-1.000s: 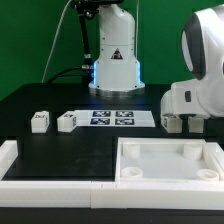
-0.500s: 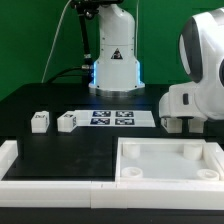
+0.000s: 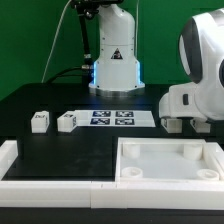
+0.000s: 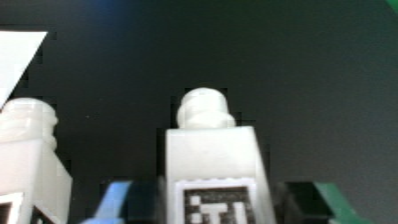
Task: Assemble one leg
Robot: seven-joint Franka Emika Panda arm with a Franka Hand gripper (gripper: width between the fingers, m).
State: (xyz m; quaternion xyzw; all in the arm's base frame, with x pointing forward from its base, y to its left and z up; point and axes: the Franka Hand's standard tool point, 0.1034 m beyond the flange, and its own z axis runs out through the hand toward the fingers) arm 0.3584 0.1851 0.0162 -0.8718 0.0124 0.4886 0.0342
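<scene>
In the wrist view a white leg (image 4: pixel 210 140) with a black-and-white tag stands between my gripper (image 4: pixel 217 203) fingers, the blue finger (image 4: pixel 118 200) on one side and the green finger (image 4: pixel 331 200) on the other. The gripper is closed on the leg. A second leg (image 4: pixel 32 150) stands close beside it. In the exterior view my gripper (image 3: pixel 181 126) is low over the table at the right, behind the panel. Two more legs (image 3: pixel 40 121) (image 3: pixel 67 121) sit at the left.
The large white panel (image 3: pixel 170 160) with round corner sockets lies at the front right. The marker board (image 3: pixel 112 118) lies mid-table. A white frame (image 3: pixel 12 158) borders the front left. The robot base (image 3: pixel 115 60) stands at the back.
The arm's wrist shifted slightly toward the exterior view's left, then stayed still. The gripped leg shifted slightly right; the other legs and the panel have not moved.
</scene>
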